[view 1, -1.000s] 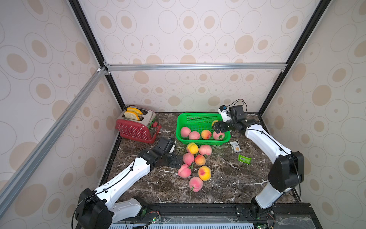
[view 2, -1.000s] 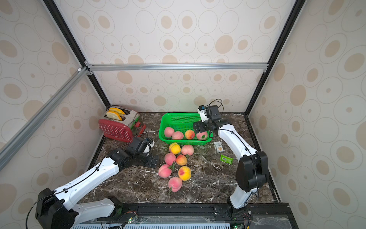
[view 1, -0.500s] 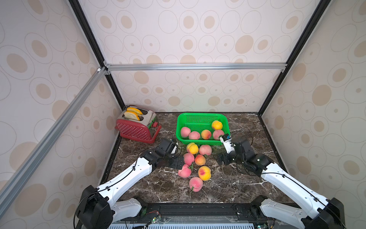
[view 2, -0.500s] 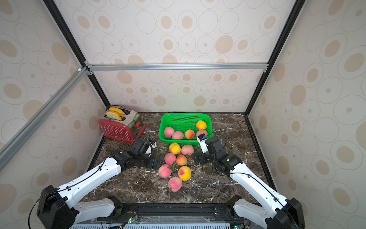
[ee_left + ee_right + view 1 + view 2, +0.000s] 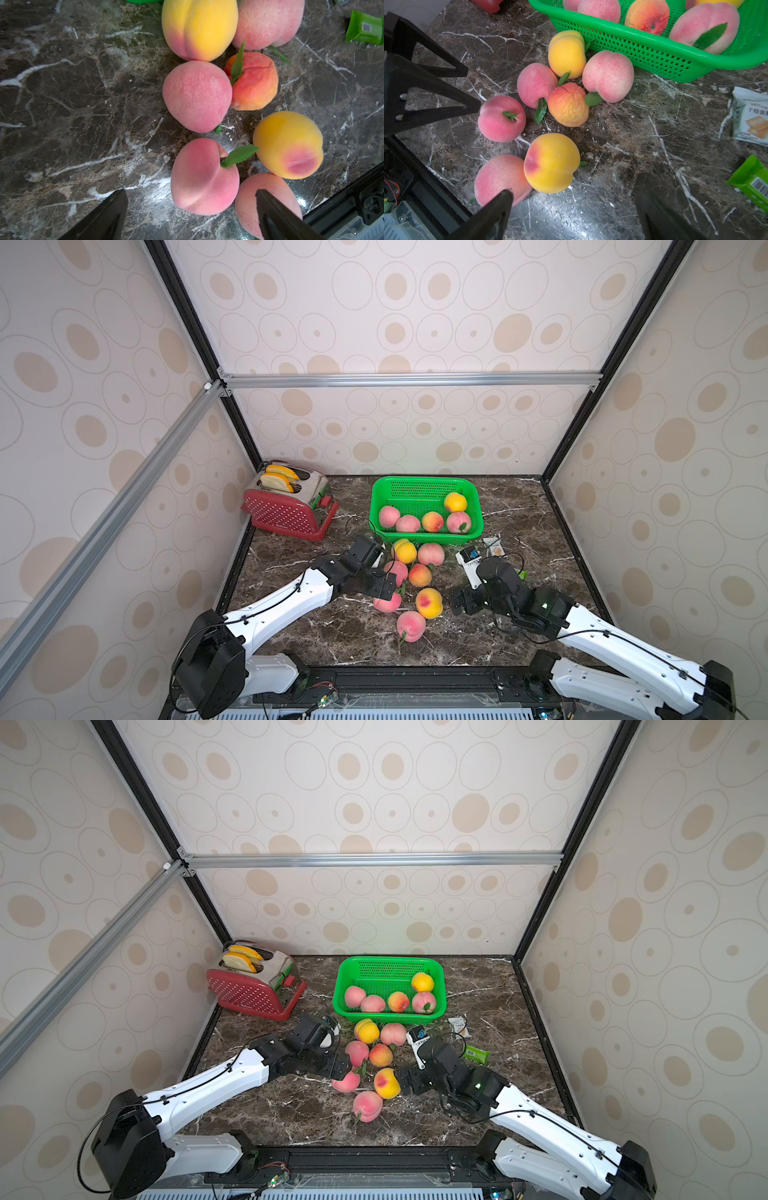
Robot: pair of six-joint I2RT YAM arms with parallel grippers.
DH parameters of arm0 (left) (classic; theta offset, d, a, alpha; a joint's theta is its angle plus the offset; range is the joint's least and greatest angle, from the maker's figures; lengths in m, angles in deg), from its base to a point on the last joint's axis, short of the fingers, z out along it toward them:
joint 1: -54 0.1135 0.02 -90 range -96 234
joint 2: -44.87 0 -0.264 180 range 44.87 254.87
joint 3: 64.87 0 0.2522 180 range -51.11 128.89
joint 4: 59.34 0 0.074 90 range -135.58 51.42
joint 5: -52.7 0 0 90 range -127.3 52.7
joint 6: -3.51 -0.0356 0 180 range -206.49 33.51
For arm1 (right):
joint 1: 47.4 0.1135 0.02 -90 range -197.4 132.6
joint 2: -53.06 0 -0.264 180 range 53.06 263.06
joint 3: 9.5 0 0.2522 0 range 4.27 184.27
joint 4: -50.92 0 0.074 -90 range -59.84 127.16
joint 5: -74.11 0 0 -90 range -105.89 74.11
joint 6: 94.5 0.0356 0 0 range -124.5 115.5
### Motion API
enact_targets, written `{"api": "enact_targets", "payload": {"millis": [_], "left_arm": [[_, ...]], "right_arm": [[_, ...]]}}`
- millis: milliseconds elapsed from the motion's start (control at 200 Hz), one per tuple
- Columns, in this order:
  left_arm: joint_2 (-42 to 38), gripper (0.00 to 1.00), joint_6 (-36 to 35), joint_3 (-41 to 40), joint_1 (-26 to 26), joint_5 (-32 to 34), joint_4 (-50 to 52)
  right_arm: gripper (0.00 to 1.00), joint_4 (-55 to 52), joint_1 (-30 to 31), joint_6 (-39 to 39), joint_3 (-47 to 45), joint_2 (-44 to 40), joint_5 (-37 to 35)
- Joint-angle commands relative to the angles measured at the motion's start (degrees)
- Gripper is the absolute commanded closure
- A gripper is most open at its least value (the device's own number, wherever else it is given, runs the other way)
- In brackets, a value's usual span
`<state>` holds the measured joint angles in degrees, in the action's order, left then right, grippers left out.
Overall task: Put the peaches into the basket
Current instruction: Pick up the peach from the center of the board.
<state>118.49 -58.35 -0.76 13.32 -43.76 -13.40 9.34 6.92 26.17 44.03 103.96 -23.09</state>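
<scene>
Marble tabletop [image 5: 316, 626], basket [image 5: 428, 537], toaster [image 5: 286, 512], loose peaches [image 5: 419, 575], two snack packets [image 5: 458, 1026]

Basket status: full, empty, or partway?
Partway: the green basket holds five peaches, floor partly bare; seven others lie outside on the table.

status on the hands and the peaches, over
Left hand open, poised at a pink peach. Right hand open, empty, by a yellow peach. Five peaches in the basket, seven on the table. Two snack packets aside, not blocking.

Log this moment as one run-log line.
basket: five peaches in | table: seven peaches loose | left gripper: open, over pink peach | right gripper: open, empty, by yellow peach
</scene>
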Motion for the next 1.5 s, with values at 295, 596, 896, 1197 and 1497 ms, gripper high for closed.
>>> {"api": "enact_targets", "payload": {"millis": [295,596,896,1197,1497], "left_arm": [[2.17,0.01,0.30,-2.70,-0.96,-0.48,-3.01],[3.62,0.01,-0.72,-3.31,-1.56,-2.63,-3.53],[5.61,0.01,-0.57,-4.39,-2.02,-4.13,-5.28],[7.61,0.01,-0.53,-3.86,-2.29,-3.88,-6.61],[8.77,0.02,-0.19,-3.42,-2.32,-4.46,-6.97]], "right_arm": [[0.01,-0.66,5.80,2.43,-1.36,0.03,-3.51],[0.01,-0.27,5.84,1.69,-2.04,0.09,-4.57],[0.00,-1.50,5.86,1.65,-2.80,-2.19,-6.45],[0.01,-1.93,5.83,1.70,-2.77,-2.38,-6.67],[0.01,-3.31,5.86,1.16,-2.01,-3.85,-8.13]]}}
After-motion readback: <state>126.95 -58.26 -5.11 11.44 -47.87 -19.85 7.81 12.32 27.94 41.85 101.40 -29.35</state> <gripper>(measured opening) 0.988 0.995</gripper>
